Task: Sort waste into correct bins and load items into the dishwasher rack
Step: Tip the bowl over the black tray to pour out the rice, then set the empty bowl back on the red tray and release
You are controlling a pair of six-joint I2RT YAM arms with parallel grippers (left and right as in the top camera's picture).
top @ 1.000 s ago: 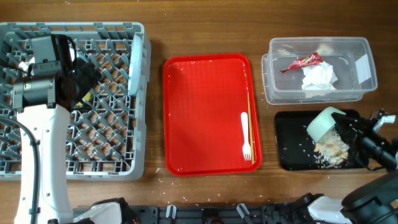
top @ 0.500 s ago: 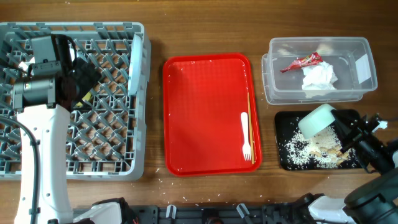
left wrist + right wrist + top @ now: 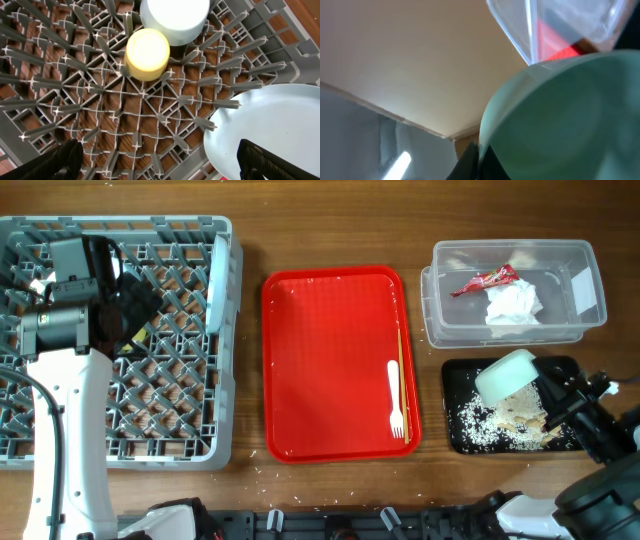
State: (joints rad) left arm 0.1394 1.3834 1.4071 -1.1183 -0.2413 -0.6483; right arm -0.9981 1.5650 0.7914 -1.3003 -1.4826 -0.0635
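Note:
The grey dishwasher rack (image 3: pixel 190 430) is at the left. My left gripper (image 3: pixel 165 167) is open and empty above its lattice (image 3: pixel 145 105). In the left wrist view the rack holds a yellow cup (image 3: pixel 147 54), an upturned mint piece (image 3: pixel 174 17) behind it, and a mint plate (image 3: pixel 270 130) at the right. My right gripper (image 3: pixel 560 395) is shut on the rim of a mint bowl (image 3: pixel 505 375), tilted over the black tray (image 3: pixel 455 380). The bowl (image 3: pixel 570 115) fills the lower right part of the right wrist view. Rice scraps (image 3: pixel 475 425) lie in the black tray. The clear tub (image 3: pixel 450 260) holds the red wrapper (image 3: pixel 488 280) and napkin (image 3: pixel 513 305).
A red serving tray (image 3: pixel 320 360) lies in the middle with a white fork (image 3: pixel 395 400) and chopsticks (image 3: pixel 402 380) along its right side. A few rice crumbs lie on the wooden table by the tray's front edge. The left arm covers the rack's left part.
My right gripper has tipped the bowl further and shifted it slightly left. Rice has fallen out and spread over the black tray. The left arm has not moved.

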